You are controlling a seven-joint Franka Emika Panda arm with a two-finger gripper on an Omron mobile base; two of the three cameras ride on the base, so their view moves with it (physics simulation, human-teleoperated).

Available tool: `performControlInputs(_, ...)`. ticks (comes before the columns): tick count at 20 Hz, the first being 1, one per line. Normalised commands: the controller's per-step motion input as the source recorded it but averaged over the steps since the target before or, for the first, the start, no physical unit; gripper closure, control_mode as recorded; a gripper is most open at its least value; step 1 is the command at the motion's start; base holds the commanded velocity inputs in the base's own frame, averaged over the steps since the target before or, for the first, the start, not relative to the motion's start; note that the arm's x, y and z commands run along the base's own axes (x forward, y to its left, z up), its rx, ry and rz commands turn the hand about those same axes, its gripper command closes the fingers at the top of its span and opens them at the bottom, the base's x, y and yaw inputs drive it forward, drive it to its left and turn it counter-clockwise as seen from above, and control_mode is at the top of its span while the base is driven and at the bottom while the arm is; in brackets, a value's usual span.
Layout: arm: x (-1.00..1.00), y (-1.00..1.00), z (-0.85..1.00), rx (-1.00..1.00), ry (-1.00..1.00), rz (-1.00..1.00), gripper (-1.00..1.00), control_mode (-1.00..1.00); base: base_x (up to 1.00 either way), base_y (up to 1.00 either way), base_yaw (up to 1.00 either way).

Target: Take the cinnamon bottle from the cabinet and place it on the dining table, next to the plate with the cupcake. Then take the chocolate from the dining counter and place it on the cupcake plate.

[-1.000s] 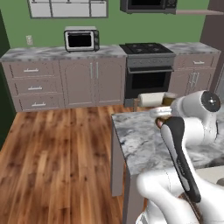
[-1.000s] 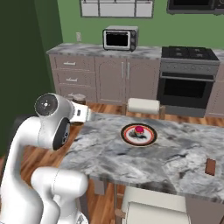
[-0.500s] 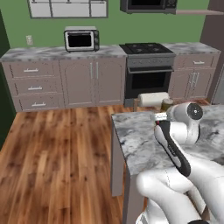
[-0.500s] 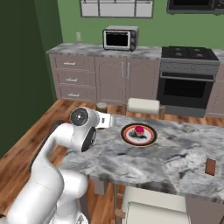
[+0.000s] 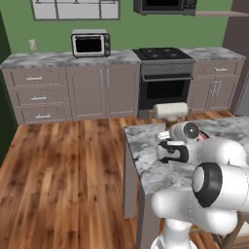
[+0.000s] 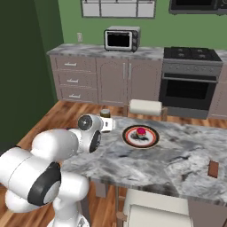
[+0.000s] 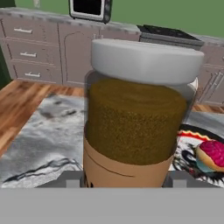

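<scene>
The cinnamon bottle (image 7: 138,118), a brown jar with a pale lid and a tan label band, stands upright between my fingertips (image 7: 72,179). My gripper (image 7: 126,179) is shut on it. In the right base view the gripper (image 6: 107,124) holds the bottle (image 6: 105,113) over the far left part of the dining table (image 6: 146,164), a short way left of the plate (image 6: 150,138) with the pink cupcake (image 6: 141,131). The chocolate (image 6: 213,168) lies at the table's right end. In the left base view my hand (image 5: 163,148) partly hides the bottle. A cabinet board (image 5: 216,13) shows at the top right.
A white-cushioned stool (image 6: 144,107) stands behind the table and another (image 6: 155,213) in front. Against the back wall stand taupe drawer units (image 5: 41,92), a toaster oven (image 5: 90,44) and a stove (image 5: 163,78). Open wood floor (image 5: 63,170) lies left of the table.
My arm has come down and forward over the table, carrying the bottle rightward towards the cupcake plate. The grip on the bottle has held and the cameras have not moved.
</scene>
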Motion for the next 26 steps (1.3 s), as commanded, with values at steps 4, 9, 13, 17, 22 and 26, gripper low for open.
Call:
performControlInputs(4,0.38,-0.22,-0.47,-0.03,0.12,0.0,1.0,-1.0,0.0,0.0,0.0)
performControlInputs(9,0.33,-0.27,-0.16,0.0,0.01,0.0,1.0,-1.0,0.0,0.0,0.0)
performControlInputs(13,0.26,-0.11,-0.43,0.0,0.0,0.0,1.0,-1.0,0.0,0.0,0.0)
performControlInputs(17,0.2,-0.04,-0.31,0.0,0.0,0.0,1.0,-1.0,0.0,0.0,0.0)
performControlInputs(22,0.06,-0.18,-0.02,0.02,0.0,0.0,1.0,-1.0,0.0,0.0,0.0)
performControlInputs(26,0.0,-0.19,-0.01,0.04,0.0,0.0,-1.0,-1.0,0.0,0.0,0.0)
